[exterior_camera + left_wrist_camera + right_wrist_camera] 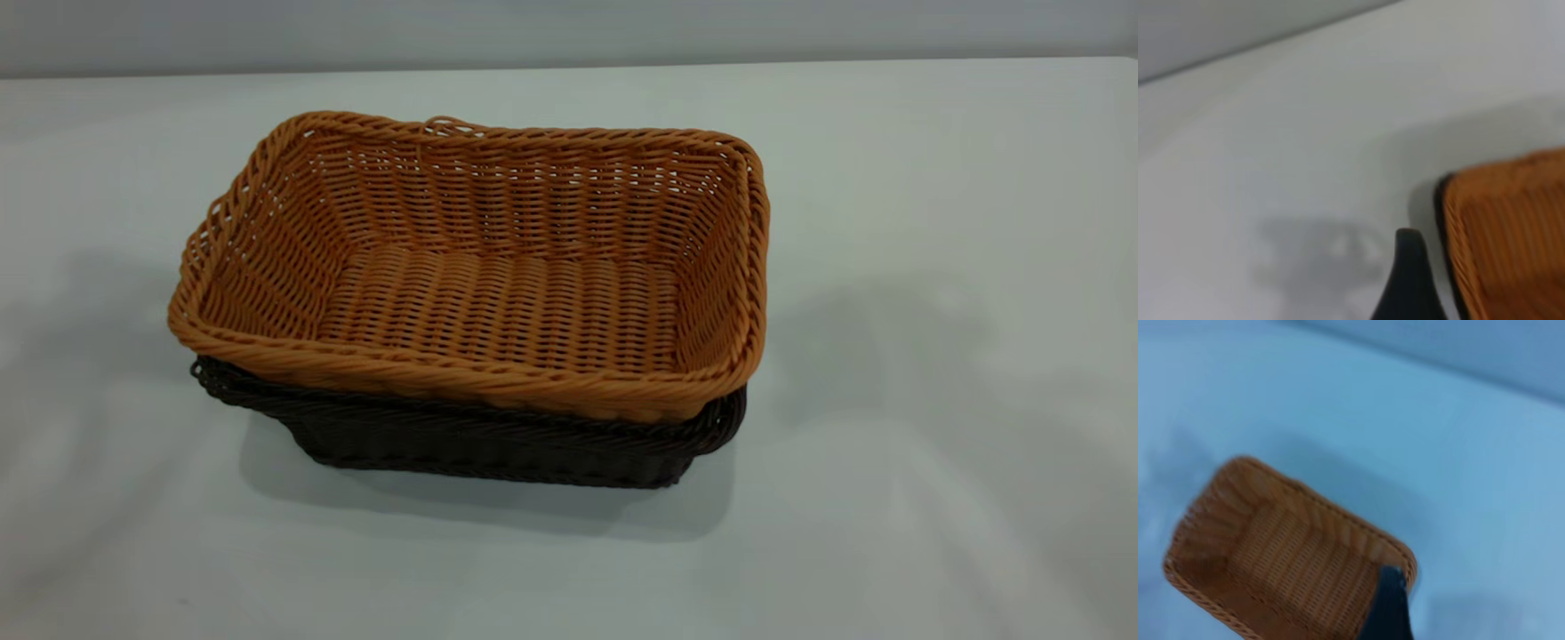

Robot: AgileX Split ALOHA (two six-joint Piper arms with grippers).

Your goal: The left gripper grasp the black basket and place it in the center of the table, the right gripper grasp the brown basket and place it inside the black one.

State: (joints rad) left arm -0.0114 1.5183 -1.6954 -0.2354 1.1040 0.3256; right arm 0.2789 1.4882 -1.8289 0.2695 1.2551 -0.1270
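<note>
From the exterior view I see the brown basket (pixel 498 284) nested inside the black basket (pixel 480 440), its rim riding above the dark one, both near the middle of the table (pixel 933 267). Neither arm appears there.

My left wrist view adds what that one lacks: a single dark fingertip of the left gripper (pixel 1408 280) over bare table, just beside the baskets' corner, apart from it. I cannot tell whether those fingers are open or closed.

My right wrist view looks down into the brown basket (pixel 1281 567), with one fingertip of the right gripper (pixel 1388 603) over its near corner. That gripper is not touching the basket. Its opening I cannot tell.
</note>
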